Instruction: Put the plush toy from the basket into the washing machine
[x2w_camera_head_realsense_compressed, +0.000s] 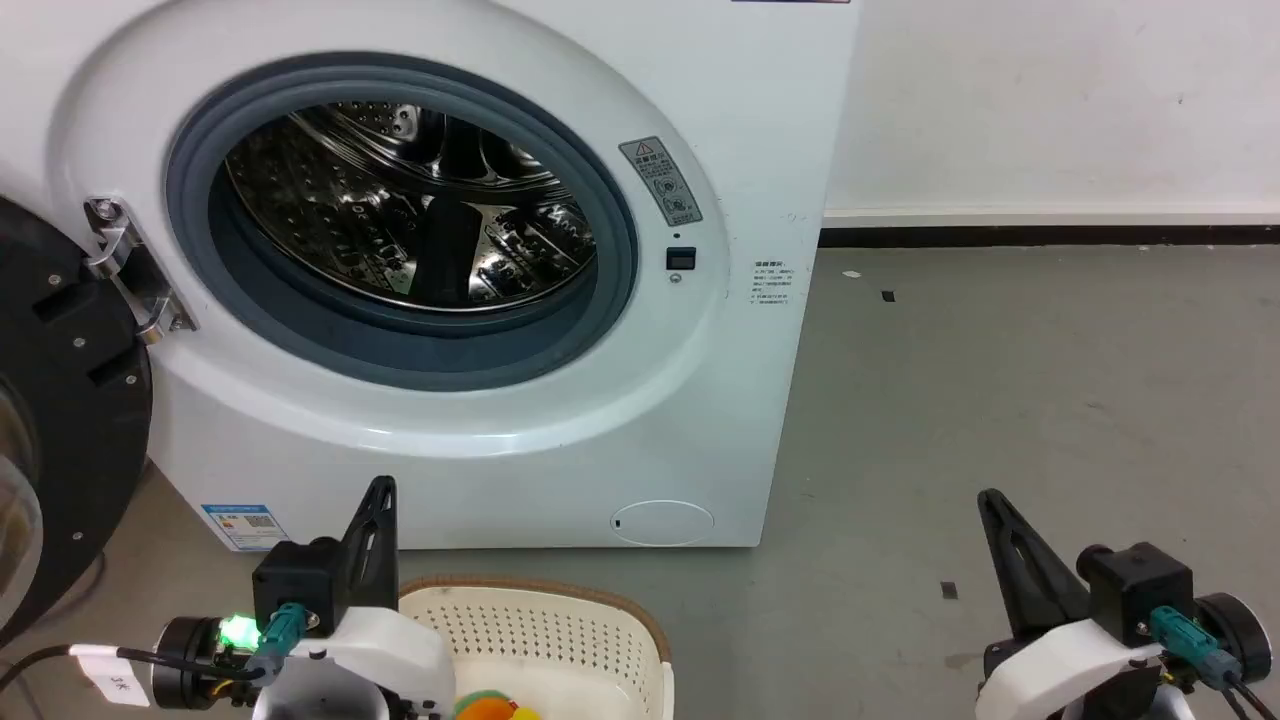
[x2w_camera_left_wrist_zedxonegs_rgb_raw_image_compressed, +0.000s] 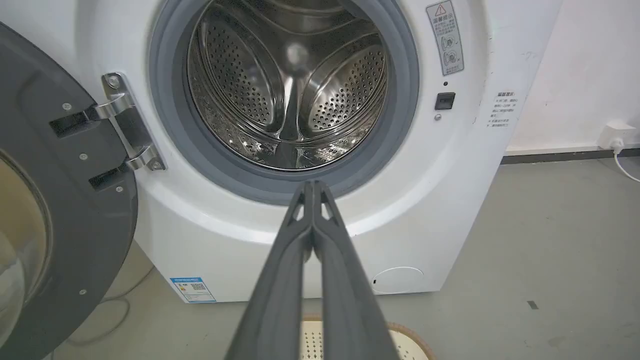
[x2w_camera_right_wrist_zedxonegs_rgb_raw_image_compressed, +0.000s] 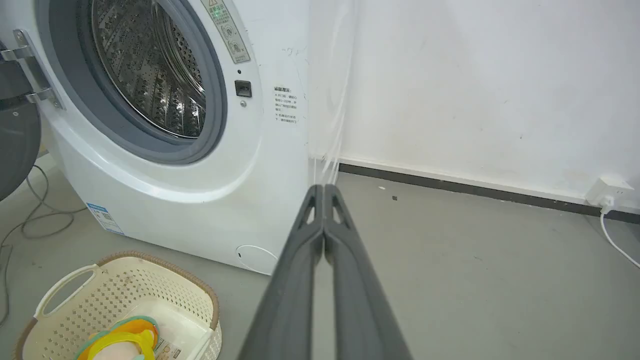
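The white washing machine (x2w_camera_head_realsense_compressed: 700, 400) stands before me with its porthole uncovered, and the steel drum (x2w_camera_head_realsense_compressed: 410, 200) inside looks bare. Its black door (x2w_camera_head_realsense_compressed: 60, 420) hangs swung out at the left. On the floor in front sits the cream basket (x2w_camera_head_realsense_compressed: 560, 630), with the orange and yellow plush toy (x2w_camera_right_wrist_zedxonegs_rgb_raw_image_compressed: 120, 337) lying in it; a sliver of the toy (x2w_camera_head_realsense_compressed: 495, 708) shows by my left arm. My left gripper (x2w_camera_head_realsense_compressed: 380, 490) is shut and empty, above the basket's left end, pointing at the drum. To the right over bare floor, my right gripper (x2w_camera_head_realsense_compressed: 990, 500) is shut and empty.
Grey floor (x2w_camera_head_realsense_compressed: 1000, 400) stretches to the right of the washer up to a white wall with a dark skirting. A white plug and cable (x2w_camera_right_wrist_zedxonegs_rgb_raw_image_compressed: 607, 192) sit at the wall's foot. Loose cables (x2w_camera_right_wrist_zedxonegs_rgb_raw_image_compressed: 30, 220) lie on the floor left of the washer.
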